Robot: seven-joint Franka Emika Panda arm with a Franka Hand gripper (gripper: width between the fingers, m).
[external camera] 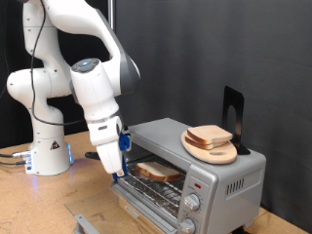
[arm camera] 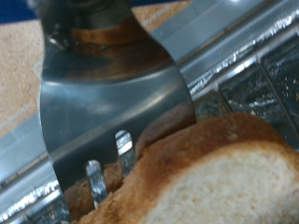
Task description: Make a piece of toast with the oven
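Inside oven [external camera: 200,166], piece of toast [external camera: 156,171] on rack, hand [external camera: 117,168] beside it

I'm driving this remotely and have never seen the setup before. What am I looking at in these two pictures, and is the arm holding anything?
The exterior view comes from a camera standing off the machine. The white jointed thing is a robot arm; its gripper, a hand with two fingers, hangs at the open front of the oven, a small silver toaster oven on a wooden table. A piece of toast lies on the rack inside the oven, just beside the gripper. On the oven's roof sits a round wooden plate with more bread slices stacked on it.

The wrist view comes from a camera on the hand itself, looking along the fingers. It shows the piece of toast very close, with a shiny metal fork-like blade reaching to its crust, over the rack.

The fingers grip a spatula, whose blade is the one seen in the wrist view.
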